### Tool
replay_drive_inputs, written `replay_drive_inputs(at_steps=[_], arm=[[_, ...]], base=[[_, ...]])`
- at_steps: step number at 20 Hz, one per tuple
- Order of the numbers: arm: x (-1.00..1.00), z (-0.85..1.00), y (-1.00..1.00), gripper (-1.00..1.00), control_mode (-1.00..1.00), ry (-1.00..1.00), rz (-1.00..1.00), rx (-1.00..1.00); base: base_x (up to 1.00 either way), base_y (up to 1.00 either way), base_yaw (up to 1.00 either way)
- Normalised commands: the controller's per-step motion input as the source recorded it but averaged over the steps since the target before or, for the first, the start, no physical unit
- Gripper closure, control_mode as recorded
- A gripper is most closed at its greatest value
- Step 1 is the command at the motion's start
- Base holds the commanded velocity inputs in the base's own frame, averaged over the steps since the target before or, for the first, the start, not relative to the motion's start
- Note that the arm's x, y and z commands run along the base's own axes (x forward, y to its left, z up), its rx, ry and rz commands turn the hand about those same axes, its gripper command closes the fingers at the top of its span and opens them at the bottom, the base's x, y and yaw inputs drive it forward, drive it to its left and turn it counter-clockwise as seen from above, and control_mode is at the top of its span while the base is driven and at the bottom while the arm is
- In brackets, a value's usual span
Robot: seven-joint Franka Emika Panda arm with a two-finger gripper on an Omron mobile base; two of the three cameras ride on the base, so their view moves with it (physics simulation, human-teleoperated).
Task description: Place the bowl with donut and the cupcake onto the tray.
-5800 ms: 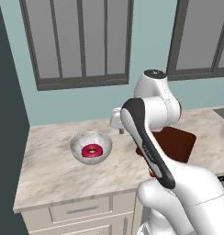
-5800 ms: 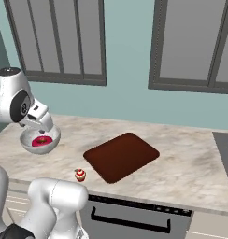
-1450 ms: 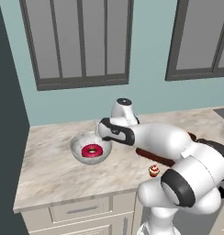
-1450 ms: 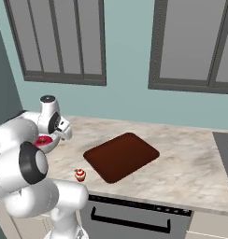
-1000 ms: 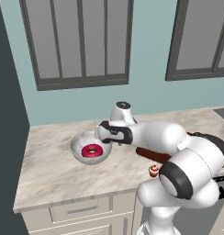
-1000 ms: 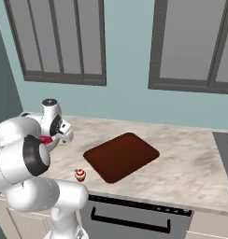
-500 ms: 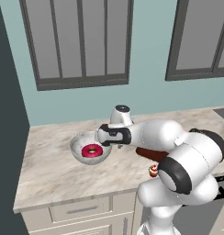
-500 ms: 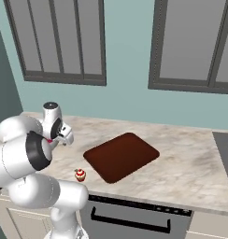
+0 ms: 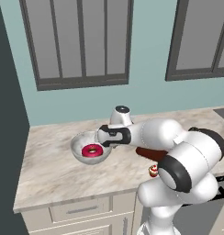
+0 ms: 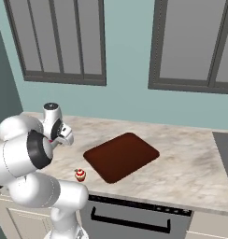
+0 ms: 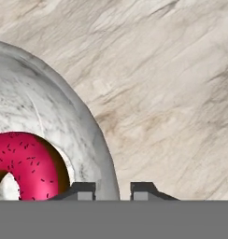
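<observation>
The pale grey bowl (image 9: 79, 145) sits on the left part of the counter with the pink-iced donut (image 9: 92, 150) inside it. My gripper (image 9: 106, 137) is at the bowl's right rim. In the hand view, the bowl's wall (image 11: 50, 112) runs down between the two fingertips (image 11: 85, 190), which stand close on either side of it, and the donut (image 11: 29, 163) lies just left of them. The cupcake (image 10: 80, 175) stands near the counter's front edge, left of the reddish-brown tray (image 10: 120, 156). It also shows by my arm (image 9: 153, 171).
The marble counter (image 10: 190, 163) runs right past the tray to a grey sink edge (image 10: 224, 142). Windows and a teal wall back the counter. My own arm reaches across between the bowl and the tray.
The jaws are still open, astride the bowl's right rim. The hand has barely moved; bowl, cupcake and tray stay where they were.
</observation>
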Motion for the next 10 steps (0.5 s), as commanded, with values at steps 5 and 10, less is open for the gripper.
replay_drive_inputs(at_steps=[5, 10], arm=[[0.00, 0.01, 0.00, 1.00, -1.00, 0.00, 0.00, 0.00], [0.00, 0.29, -0.01, 1.00, -1.00, 0.00, -0.11, 0.00]], base=[[0.00, 0.00, 0.00], [0.00, 0.00, 0.00]])
